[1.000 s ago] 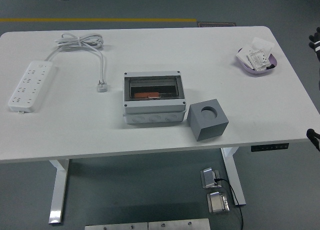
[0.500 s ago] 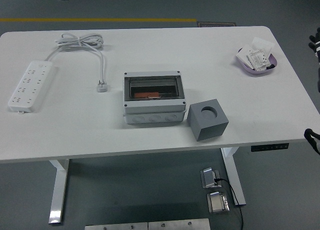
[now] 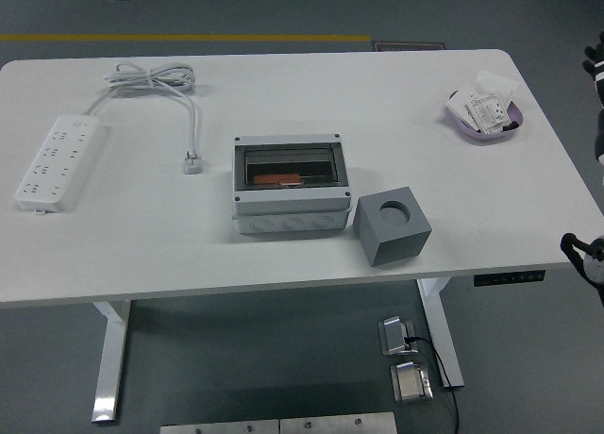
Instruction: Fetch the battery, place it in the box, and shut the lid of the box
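Note:
A grey box point(image 3: 288, 184) sits mid-table, its dark see-through lid point(image 3: 288, 166) lying flat over the opening. Through the lid I see an orange-red battery point(image 3: 276, 179) inside, at the left. A grey cube point(image 3: 392, 225) with a round hole in its top stands just right of the box. Only a small black part of my right arm point(image 3: 582, 252) shows at the right edge, beside the table's front right corner, far from the box. My left arm is out of view.
A white power strip point(image 3: 57, 160) lies at the far left, its coiled cable point(image 3: 156, 78) and plug point(image 3: 193, 162) behind and left of the box. A purple dish point(image 3: 484, 113) with small packets sits back right. Another black and white part point(image 3: 596, 75) shows at the upper right edge.
The black part at the lower right edge has crept a little further left into view. The box, cube and other things have not moved.

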Controlling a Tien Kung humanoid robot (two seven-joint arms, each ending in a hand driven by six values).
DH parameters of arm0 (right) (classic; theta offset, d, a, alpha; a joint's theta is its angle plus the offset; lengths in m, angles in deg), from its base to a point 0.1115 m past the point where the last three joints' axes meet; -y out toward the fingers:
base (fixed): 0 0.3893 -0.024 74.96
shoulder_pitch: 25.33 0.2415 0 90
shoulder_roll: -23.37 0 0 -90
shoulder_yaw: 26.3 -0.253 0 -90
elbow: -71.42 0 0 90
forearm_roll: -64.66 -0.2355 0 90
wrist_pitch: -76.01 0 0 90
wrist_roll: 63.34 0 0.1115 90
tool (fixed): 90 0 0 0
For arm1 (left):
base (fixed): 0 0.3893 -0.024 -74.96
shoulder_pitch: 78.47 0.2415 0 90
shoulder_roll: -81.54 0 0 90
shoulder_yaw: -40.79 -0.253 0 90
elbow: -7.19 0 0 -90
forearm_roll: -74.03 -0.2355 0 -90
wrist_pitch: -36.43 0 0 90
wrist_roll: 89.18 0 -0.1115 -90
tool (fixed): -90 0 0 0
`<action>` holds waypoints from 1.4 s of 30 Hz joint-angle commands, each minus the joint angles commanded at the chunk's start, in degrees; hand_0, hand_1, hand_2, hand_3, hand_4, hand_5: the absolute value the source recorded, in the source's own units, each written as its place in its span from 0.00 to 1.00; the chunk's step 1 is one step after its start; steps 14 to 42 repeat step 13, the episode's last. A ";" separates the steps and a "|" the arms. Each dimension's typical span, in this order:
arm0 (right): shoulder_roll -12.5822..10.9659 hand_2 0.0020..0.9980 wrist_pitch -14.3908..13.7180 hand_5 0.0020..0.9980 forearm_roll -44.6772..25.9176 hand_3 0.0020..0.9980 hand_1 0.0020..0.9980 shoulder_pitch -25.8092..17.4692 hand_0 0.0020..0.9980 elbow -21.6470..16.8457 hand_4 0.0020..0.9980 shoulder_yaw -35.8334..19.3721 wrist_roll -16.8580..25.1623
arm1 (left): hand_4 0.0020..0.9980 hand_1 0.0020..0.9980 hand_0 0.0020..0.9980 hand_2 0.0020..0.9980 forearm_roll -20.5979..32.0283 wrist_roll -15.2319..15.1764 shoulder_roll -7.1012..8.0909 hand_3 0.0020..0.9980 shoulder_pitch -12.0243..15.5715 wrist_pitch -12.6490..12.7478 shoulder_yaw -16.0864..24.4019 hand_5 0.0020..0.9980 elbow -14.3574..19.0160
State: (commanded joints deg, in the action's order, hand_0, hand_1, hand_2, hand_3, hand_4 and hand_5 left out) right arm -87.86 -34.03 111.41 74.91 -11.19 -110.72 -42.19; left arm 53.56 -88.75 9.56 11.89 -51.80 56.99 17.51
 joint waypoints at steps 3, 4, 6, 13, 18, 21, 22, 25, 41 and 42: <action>0.24 0.78 -2.59 0.33 1.56 0.82 0.76 0.62 0.84 -0.41 0.67 0.24 -0.09 | 0.71 0.71 0.63 0.64 0.60 -0.08 -0.12 0.64 -0.10 -0.04 -0.61 0.19 0.01; 0.27 0.78 -2.96 0.33 1.83 0.82 0.76 0.78 0.84 -0.46 0.68 0.30 -0.19 | 0.71 0.71 0.63 0.64 0.72 -0.10 -0.15 0.64 -0.14 -0.05 -0.73 0.19 0.01; 0.30 0.78 -3.17 0.33 2.04 0.82 0.76 0.99 0.84 -0.48 0.68 0.40 -0.36 | 0.71 0.71 0.63 0.64 0.82 -0.14 -0.17 0.64 -0.19 -0.04 -0.83 0.19 0.01; 0.31 0.80 -2.28 0.34 1.71 0.84 0.75 0.87 0.78 -0.43 0.81 0.01 -0.48 | 0.71 0.70 0.63 0.64 -0.26 -0.10 -0.30 0.64 -0.09 0.00 0.21 0.19 0.00; 0.31 0.80 -2.28 0.34 1.71 0.84 0.75 0.87 0.78 -0.43 0.81 0.01 -0.48 | 0.71 0.70 0.63 0.64 -0.26 -0.10 -0.30 0.64 -0.09 0.00 0.21 0.19 0.00; 0.31 0.80 -2.28 0.34 1.71 0.84 0.75 0.87 0.78 -0.43 0.81 0.01 -0.48 | 0.71 0.70 0.63 0.64 -0.26 -0.10 -0.30 0.64 -0.09 0.00 0.21 0.19 0.00; 0.31 0.80 -2.28 0.34 1.71 0.84 0.75 0.87 0.78 -0.43 0.81 0.01 -0.48 | 0.71 0.70 0.63 0.64 -0.26 -0.10 -0.30 0.64 -0.09 0.00 0.21 0.19 0.00; 0.31 0.80 -2.28 0.34 1.71 0.84 0.75 0.87 0.78 -0.43 0.81 0.01 -0.48 | 0.71 0.70 0.63 0.64 -0.26 -0.10 -0.30 0.64 -0.09 0.00 0.21 0.19 0.00; 0.31 0.80 -2.28 0.34 1.71 0.84 0.75 0.87 0.78 -0.43 0.81 0.01 -0.48 | 0.71 0.70 0.63 0.64 -0.26 -0.10 -0.30 0.64 -0.09 0.00 0.21 0.19 0.00; 0.31 0.80 -2.28 0.34 1.71 0.84 0.75 0.87 0.78 -0.43 0.81 0.01 -0.48 | 0.71 0.70 0.63 0.64 -0.26 -0.10 -0.30 0.64 -0.09 0.00 0.21 0.19 0.00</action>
